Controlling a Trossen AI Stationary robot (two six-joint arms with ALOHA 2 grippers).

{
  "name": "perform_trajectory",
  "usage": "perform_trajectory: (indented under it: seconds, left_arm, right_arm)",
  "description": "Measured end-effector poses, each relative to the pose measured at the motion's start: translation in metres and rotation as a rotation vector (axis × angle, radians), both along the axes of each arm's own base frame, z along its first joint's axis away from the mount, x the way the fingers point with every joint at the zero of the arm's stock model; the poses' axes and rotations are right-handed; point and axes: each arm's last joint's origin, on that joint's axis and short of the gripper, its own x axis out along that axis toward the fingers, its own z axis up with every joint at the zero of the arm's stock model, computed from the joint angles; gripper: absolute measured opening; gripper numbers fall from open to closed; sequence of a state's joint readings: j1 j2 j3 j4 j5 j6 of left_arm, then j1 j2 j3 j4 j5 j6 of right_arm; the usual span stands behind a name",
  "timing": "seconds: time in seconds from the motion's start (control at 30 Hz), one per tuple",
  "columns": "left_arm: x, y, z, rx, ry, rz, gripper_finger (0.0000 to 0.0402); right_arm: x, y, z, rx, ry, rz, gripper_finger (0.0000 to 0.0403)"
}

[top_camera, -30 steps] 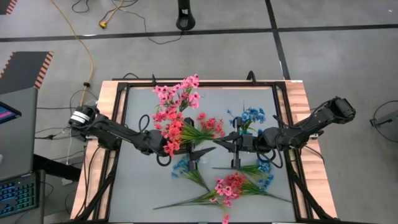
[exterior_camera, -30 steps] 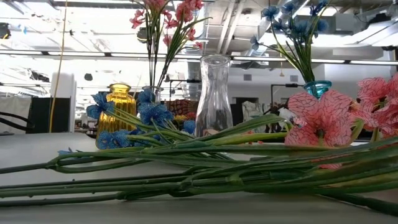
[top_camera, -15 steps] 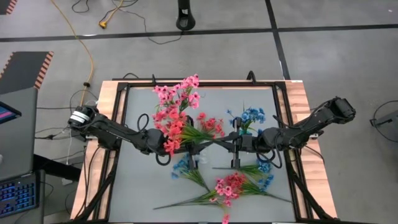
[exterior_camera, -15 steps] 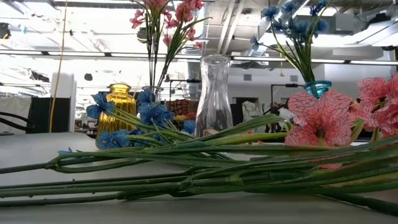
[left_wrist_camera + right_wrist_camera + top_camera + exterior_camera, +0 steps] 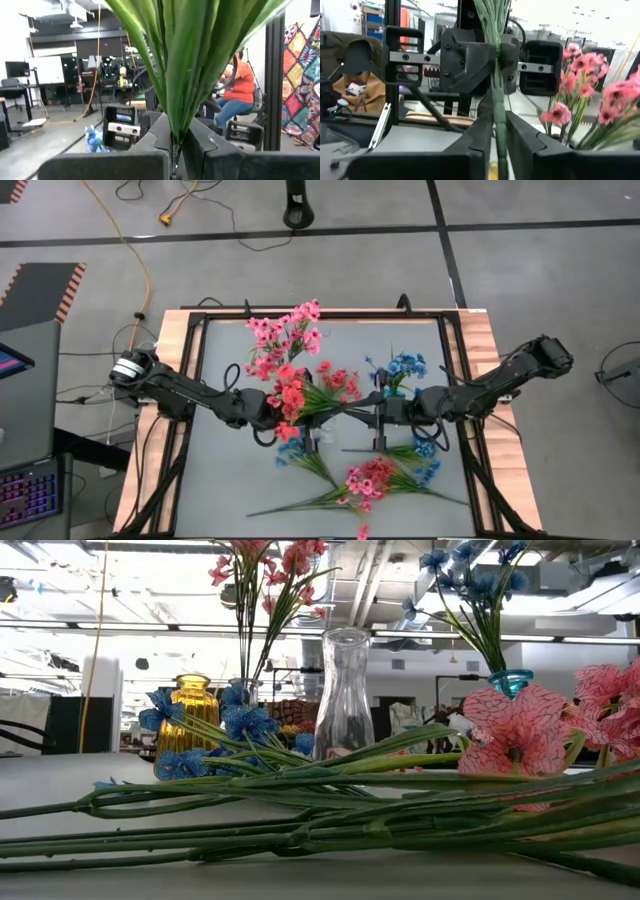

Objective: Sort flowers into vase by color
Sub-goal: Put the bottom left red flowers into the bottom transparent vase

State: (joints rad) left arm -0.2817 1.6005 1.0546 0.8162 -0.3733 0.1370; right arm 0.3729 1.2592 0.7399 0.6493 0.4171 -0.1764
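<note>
Two grippers are at one coral-red flower spray with a long green stem [image 5: 292, 394] mid-air over the table centre: the left gripper [image 5: 278, 412] is pinching it just below the blossoms, fingers [image 5: 165, 137] closed tight on the leaf base, and the right gripper [image 5: 376, 403] is opening its fingers [image 5: 485, 122] at the stem end, facing the left one. Doing this handover well likely means one side keeping a firm grip while the other is letting go, stem held straight, then going upright into the matching vase. More pink, coral and blue sprays [image 5: 370, 478] are lying on the grey table [image 5: 215, 480] near the front edge; a clear glass vase [image 5: 344, 690], an amber glass vase [image 5: 190, 705] and a teal vase holding blue flowers [image 5: 510, 682] are standing behind.
</note>
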Motion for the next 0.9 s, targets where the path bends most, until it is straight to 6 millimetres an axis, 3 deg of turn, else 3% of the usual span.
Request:
perform_trajectory:
  seconds: [0.23,0.43,0.9]
  left_arm:
    - [-0.008,0.003,0.000,-0.066,0.133,-0.017,0.0004]
    - [-0.017,0.005,-0.008,-0.128,0.309,-0.018,0.0003]
    - [-0.021,0.009,-0.028,-0.160,0.509,0.043,0.0003]
  right_arm:
    - [-0.026,-0.004,0.010,0.079,0.100,0.004,0.0146]
    - [-0.048,-0.007,0.012,0.101,0.202,0.024,0.0165]
    - [-0.053,-0.008,0.004,0.076,0.296,0.022,0.0162]
